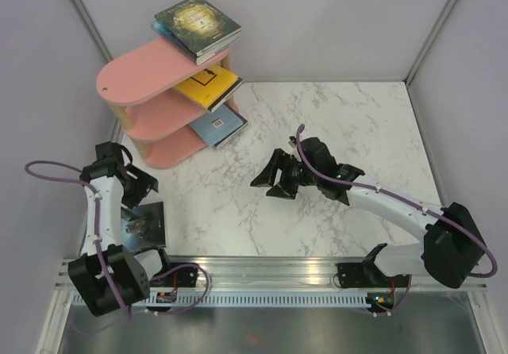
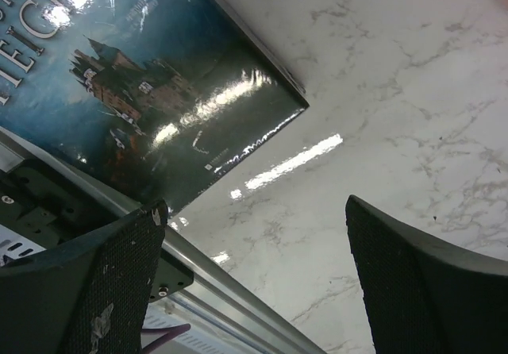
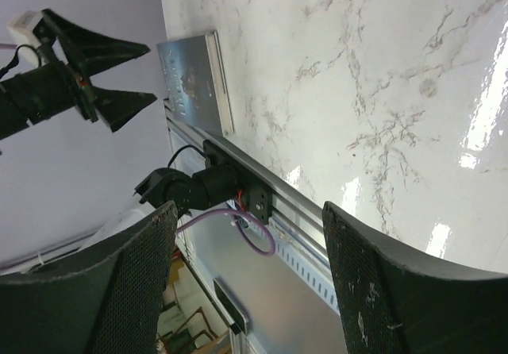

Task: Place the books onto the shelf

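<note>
The pink shelf (image 1: 139, 72) stands at the back left. A dark book with gold art (image 1: 197, 23) lies on its top board, a yellow book (image 1: 208, 86) on the middle board and a light blue book (image 1: 220, 125) on the lowest. Another dark book (image 1: 144, 224) with castle art (image 2: 143, 76) lies flat on the table by the near left edge. My left gripper (image 1: 136, 189) (image 2: 254, 282) hovers above that book's far edge, open and empty. My right gripper (image 1: 268, 184) (image 3: 250, 275) hangs open and empty over the middle of the table.
A metal rail (image 1: 262, 265) (image 2: 230, 290) (image 3: 274, 183) runs along the near table edge, right beside the lying book. Lilac walls close in the left, back and right sides. In the right wrist view the left gripper (image 3: 99, 72) shows above the book (image 3: 194, 80).
</note>
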You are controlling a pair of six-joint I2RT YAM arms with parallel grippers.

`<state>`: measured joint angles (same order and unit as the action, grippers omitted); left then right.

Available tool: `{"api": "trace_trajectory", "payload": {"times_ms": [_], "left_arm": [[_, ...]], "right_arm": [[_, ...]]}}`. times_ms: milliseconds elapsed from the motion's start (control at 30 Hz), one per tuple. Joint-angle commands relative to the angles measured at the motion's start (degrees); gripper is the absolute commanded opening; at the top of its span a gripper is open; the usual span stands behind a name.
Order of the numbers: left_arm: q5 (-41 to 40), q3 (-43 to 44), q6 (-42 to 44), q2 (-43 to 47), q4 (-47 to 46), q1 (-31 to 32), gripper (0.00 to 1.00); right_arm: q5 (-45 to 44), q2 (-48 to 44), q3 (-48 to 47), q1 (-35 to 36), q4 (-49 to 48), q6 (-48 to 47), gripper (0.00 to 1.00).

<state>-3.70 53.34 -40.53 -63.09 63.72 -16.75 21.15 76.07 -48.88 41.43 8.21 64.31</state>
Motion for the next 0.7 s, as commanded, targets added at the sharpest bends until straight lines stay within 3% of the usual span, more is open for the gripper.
{"api": "trace_trajectory", "payload": {"times_ms": [0,200,333,667], "left_arm": [[2.65,-2.19,4.59,-1.51,-5.19,-5.39,0.94],[0.81,-2.98,2.56,-4.05,-9.83,-14.61,0.95],[0.28,-0.96,3.71,-11.60,-12.82,-21.54,0.94],[-14.64,3.61,13.11,-16.98,-23.54,-22.71,0.94]], "right_arm": [[2.75,-2.77,-0.95,0.32,3.48,-3.32,0.77],[5.48,0.04,-3.85,0.41,7.52,-5.95,0.78],[6.80,1.27,-4.82,0.58,9.02,-7.36,0.78],[9.70,3.82,-4.47,0.58,9.37,-8.15,0.78]]}}
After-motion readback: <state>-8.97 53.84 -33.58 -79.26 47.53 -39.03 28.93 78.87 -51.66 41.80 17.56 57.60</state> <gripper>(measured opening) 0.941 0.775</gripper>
